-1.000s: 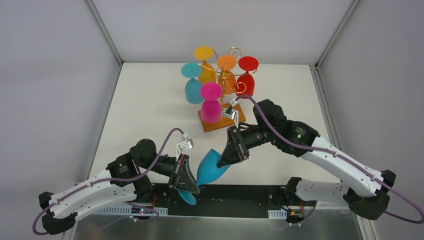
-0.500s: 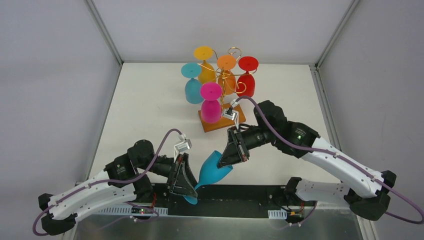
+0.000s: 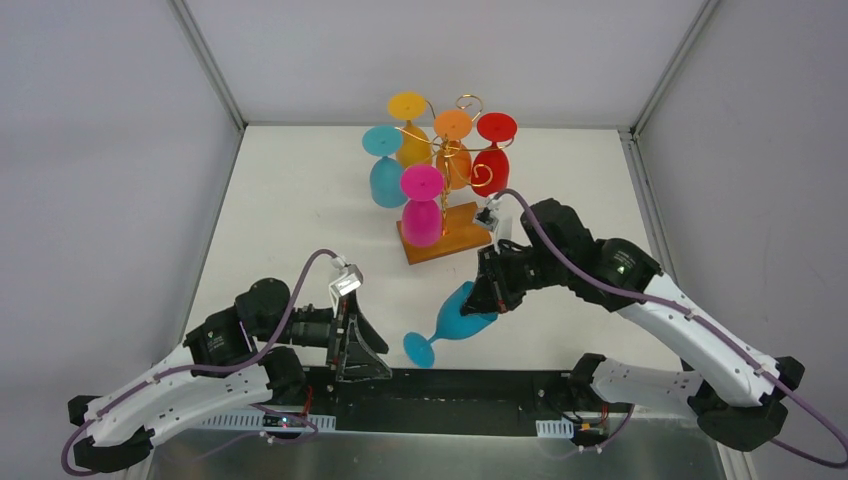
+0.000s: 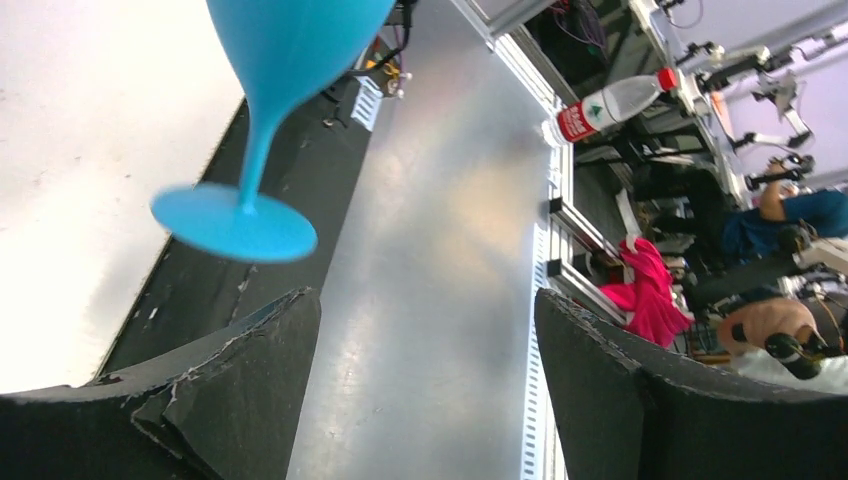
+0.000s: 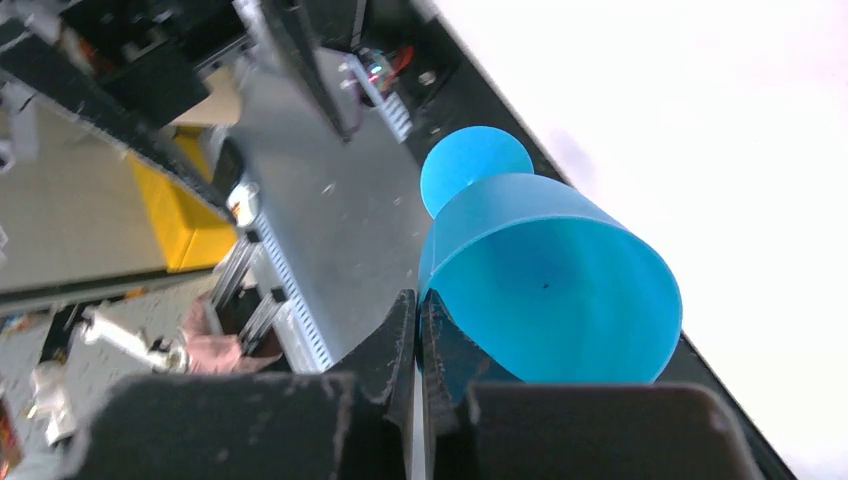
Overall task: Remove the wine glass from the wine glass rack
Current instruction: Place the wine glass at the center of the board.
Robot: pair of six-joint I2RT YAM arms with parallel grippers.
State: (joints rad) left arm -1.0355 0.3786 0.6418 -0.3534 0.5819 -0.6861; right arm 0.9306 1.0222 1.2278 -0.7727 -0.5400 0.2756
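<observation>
**Fig.** R gripper [image 3: 492,297]: fingers [image 5: 395,345] pressed together, pinching the rim wall of the blue glass [image 3: 462,320]. The bowl opens just right of the fingertips in the wrist view, w/ the foot beyond it. The glass is tilted and off the rack [image 3: 455,238], its foot pointing toward the L gripper [image 3: 360,345]; contact w/ the table [image 3: 300,220] can't be told.

L gripper: fingers [image 4: 250,370] wide apart, nothing between them. The glass foot sits up and left of the tips, not touching.

Rack is beyond the R fingers, near but apart. The magenta glass [image 3: 422,205] hangs nearest, w/ the cyan [image 3: 384,170], yellow [image 3: 410,125], orange [image 3: 453,140] and red [image 3: 492,150] glasses behind.

Past the L fingertips: a bottle [image 4: 610,105] and a pink cloth [image 4: 650,290].
</observation>
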